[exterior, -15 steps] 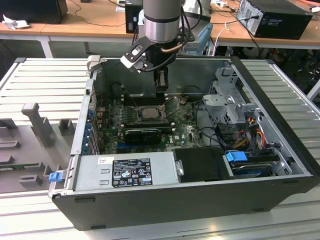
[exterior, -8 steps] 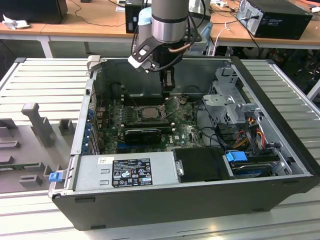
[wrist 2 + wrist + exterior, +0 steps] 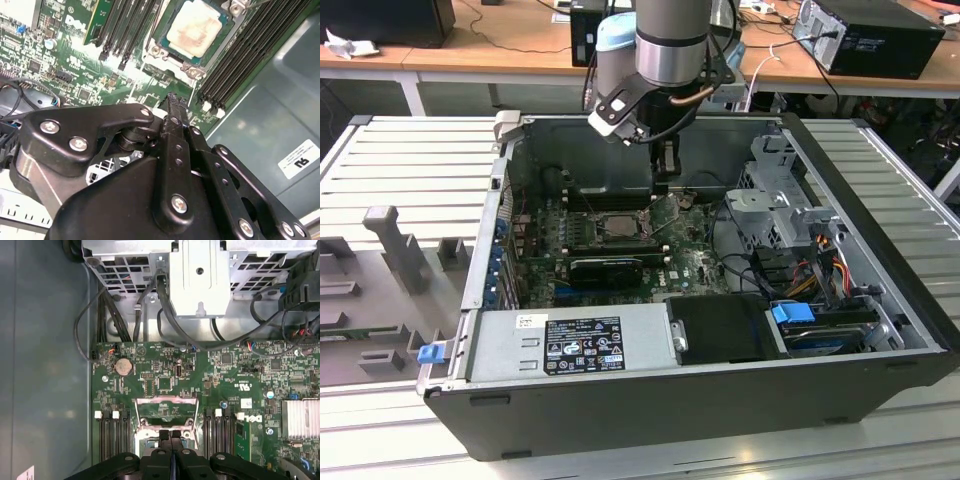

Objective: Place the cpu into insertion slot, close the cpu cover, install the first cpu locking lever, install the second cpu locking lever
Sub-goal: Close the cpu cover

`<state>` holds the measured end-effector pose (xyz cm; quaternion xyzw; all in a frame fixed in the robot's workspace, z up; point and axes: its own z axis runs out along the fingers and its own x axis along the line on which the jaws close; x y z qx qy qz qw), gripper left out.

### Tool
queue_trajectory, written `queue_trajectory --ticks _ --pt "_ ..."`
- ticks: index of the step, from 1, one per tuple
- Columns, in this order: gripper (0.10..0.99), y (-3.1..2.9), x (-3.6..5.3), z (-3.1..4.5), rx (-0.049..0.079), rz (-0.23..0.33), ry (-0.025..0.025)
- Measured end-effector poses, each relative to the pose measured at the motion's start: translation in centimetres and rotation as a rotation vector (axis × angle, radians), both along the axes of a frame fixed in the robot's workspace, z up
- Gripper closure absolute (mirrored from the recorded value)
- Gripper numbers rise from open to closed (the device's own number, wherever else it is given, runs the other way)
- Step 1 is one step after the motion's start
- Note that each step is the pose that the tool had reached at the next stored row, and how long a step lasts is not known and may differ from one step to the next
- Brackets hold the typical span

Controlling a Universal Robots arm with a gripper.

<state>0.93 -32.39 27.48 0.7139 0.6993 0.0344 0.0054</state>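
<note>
Checking the feeds from my desk: the cpu (image 3: 195, 29) is sitting flat in the insertion slot (image 3: 165, 56). That's on the green circuit board (image 3: 150, 365), between the two banks of long black memory slots (image 3: 125, 30) and close to the board edge that runs along the grey panel of the case (image 3: 720, 410).

The chip is a small square with a dull silver-beige metal face. In the second wrist view there's a blotchy brownish smear across the middle of it. Around it there's a dark border, then the socket's silvery rim with screw heads at the corners.

The cpu cover (image 3: 167, 401) looks tipped up off the socket rather than lying flat. It's a thin grey frame with a square window, on the socket's side toward the metal drive cage (image 3: 125, 260). I can't tell how steeply it's tilted.

The gripper (image 3: 172, 100) is down inside the open case, with its tips just beside the socket on that same cover side and clear of the chip. Whether they touch the cover, I can't tell. The fingers are clenched tight with nothing between them, and both wrist views show the two black tips pressed against each other.
</note>
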Motion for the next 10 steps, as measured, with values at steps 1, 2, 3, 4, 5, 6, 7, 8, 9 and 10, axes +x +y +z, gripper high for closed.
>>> queue_trajectory --ticks 1,2,3,4,5,6,7,8,9,10 --pt "0.98 0.0 0.18 0.0 0.0 0.0 0.0" --pt "0.98 0.0 0.41 0.0 0.0 0.0 0.0" --pt "0.98 0.0 0.66 0.0 0.0 0.0 -0.0001" --pt "0.98 0.0 1.16 -0.01 0.0 0.0 0.0001" --pt "0.98 0.0 1.57 -0.06 0.0 0.001 0.0003" --pt "0.98 0.0 1.9 -0.16 0.0 0.002 0.0005" --pt "0.98 -0.01 1.97 -0.19 0.0 0.002 0.0006" --pt "0.98 0.0 2.08 -0.3 0.0 0.002 0.0005" --pt "0.98 0.0 2.3 -0.55 0.0 0.002 0.0006" --pt "0.98 -0.01 2.88 -0.96 0.0 0.004 0.0006"
